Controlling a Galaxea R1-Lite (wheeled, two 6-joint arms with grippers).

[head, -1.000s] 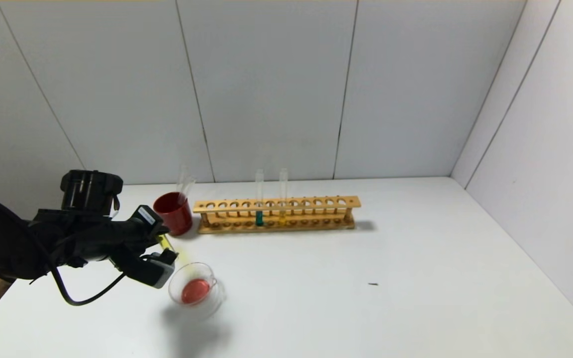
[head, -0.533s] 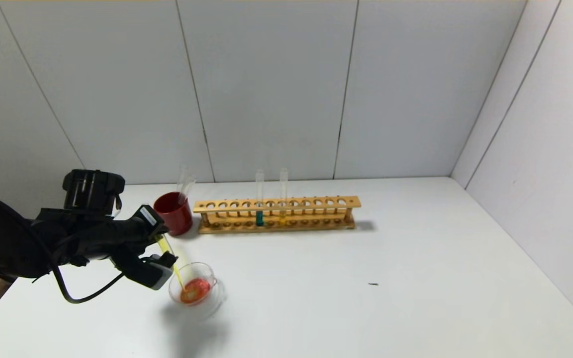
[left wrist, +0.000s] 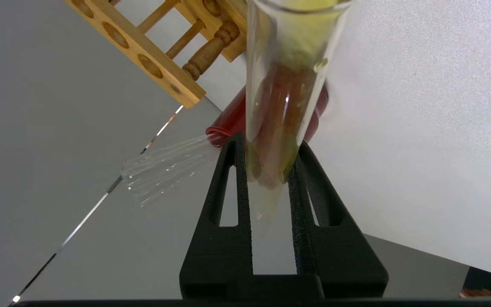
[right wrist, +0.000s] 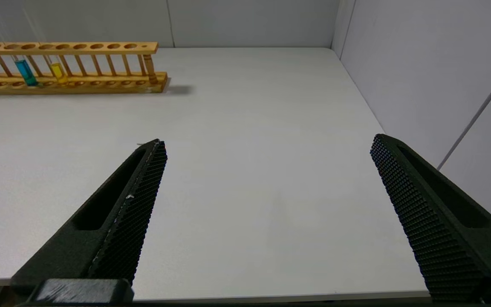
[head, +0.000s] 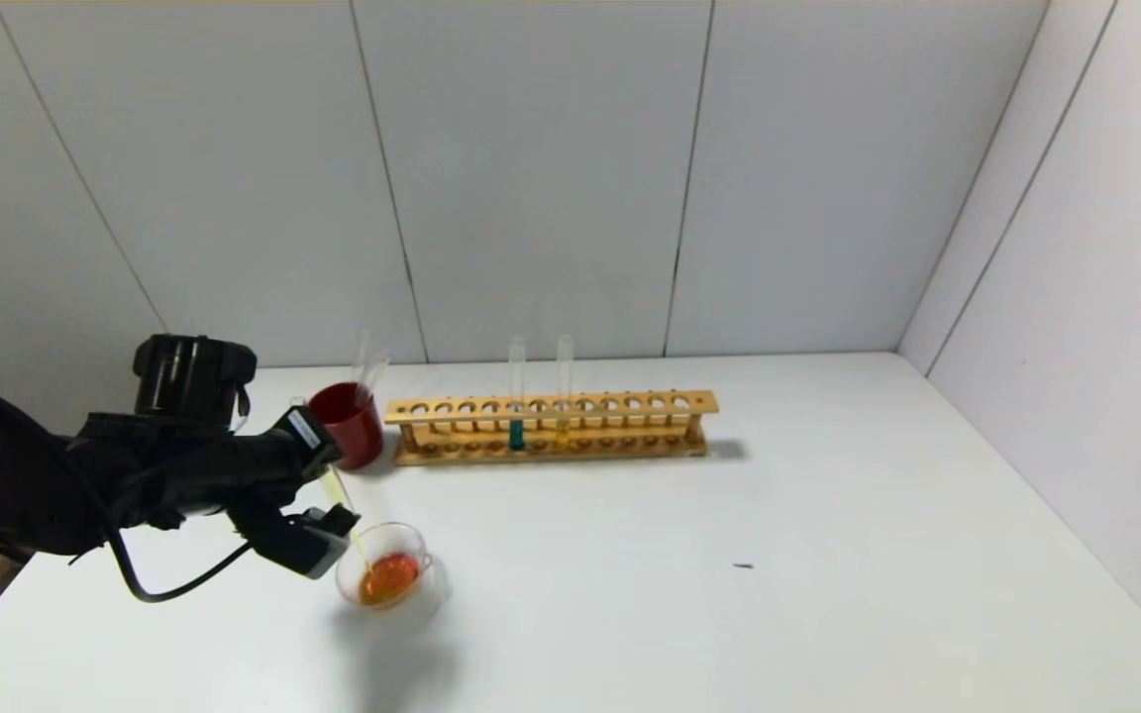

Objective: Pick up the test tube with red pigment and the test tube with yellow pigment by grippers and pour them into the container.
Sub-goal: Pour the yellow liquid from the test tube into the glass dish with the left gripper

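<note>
My left gripper [head: 321,487] is shut on the test tube with yellow pigment [head: 341,493]. It holds the tube tilted, mouth down over the rim of the container [head: 389,576], a small clear glass dish with orange-red liquid. A thin yellow stream runs into the dish. In the left wrist view the tube [left wrist: 286,98] sits between the black fingers of the left gripper [left wrist: 269,147], with only a yellow film left inside. No tube with red liquid shows. My right gripper [right wrist: 267,145] is open and empty above the table's right part, out of the head view.
A dark red cup [head: 348,424] with empty clear tubes [head: 368,358] stands behind the dish. A wooden rack [head: 551,426] to its right holds a teal-liquid tube [head: 516,401] and a second yellow tube [head: 564,396]. White walls close the back and right.
The left gripper kept the tube at about the same tilt and height. The yellow liquid ran out into the dish, and the liquid there turned from red to orange.
</note>
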